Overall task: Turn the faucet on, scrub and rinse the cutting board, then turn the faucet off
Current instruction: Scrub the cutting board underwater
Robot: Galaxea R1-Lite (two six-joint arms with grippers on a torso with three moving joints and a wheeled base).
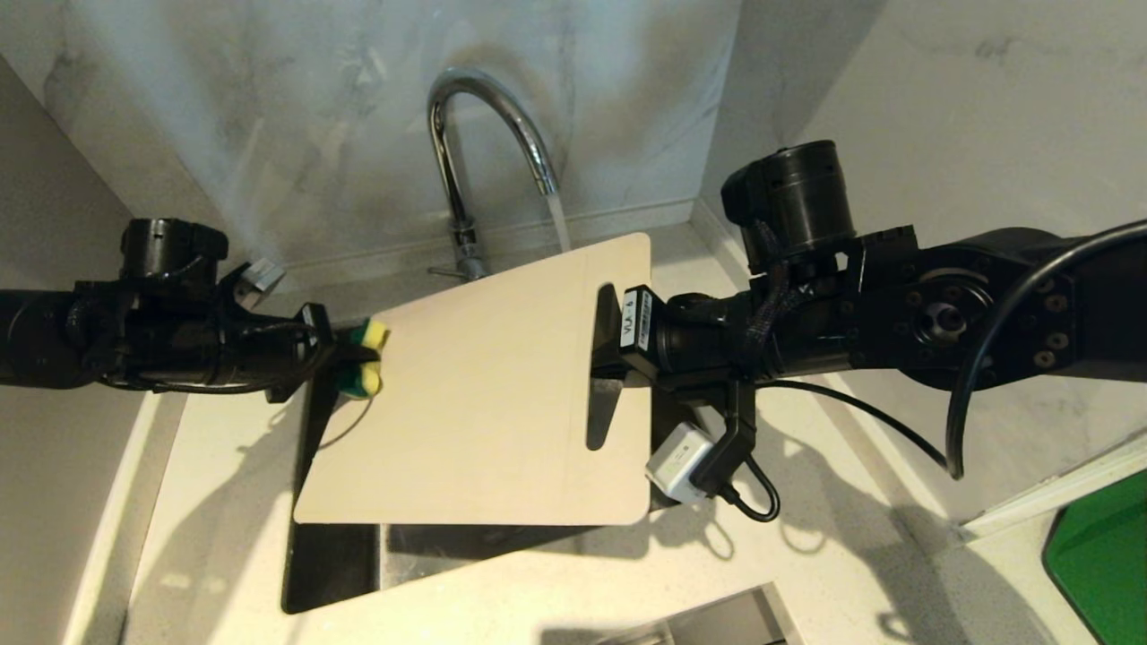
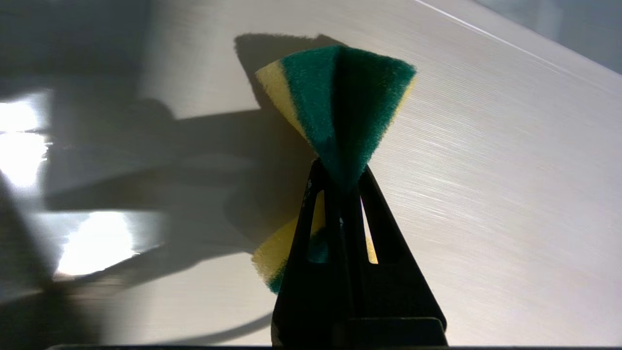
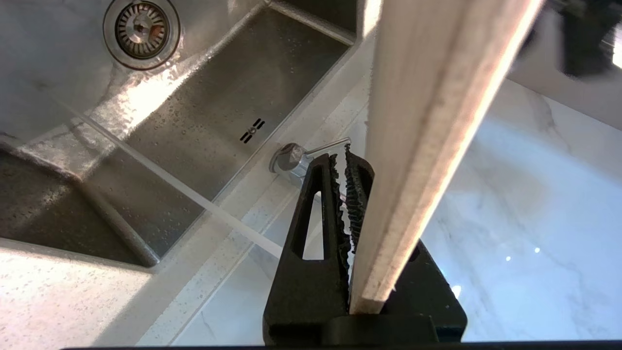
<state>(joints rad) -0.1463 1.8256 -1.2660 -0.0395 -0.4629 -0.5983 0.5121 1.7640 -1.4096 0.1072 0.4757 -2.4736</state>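
Water already runs from the faucet, a thin stream falling from the spout toward the far edge of the cutting board, so the first step of the task looks done. The board is held up over the sink, tilted, its far corner close under the stream. The right gripper has its jaws pinched on the board's right edge, beside the handle slot; in the right wrist view the board's edge sits between the ribbed fingers, with the drain and wet basin below.

The left gripper comes in from the left, jaws pressed together on a yellow-and-green sponge, squeezing it at its middle so both ends flare out (a bow-tie shape in the left wrist view). The sponge is at the board's left edge, touching or nearly touching the surface; I cannot tell which.

My judgement: scrubbing is at hand, either underway or about to start. No suds or wet patches show on the board's face. Left to do: work the sponge across the surface, rinse under the stream, then close the small lever at the faucet's base.
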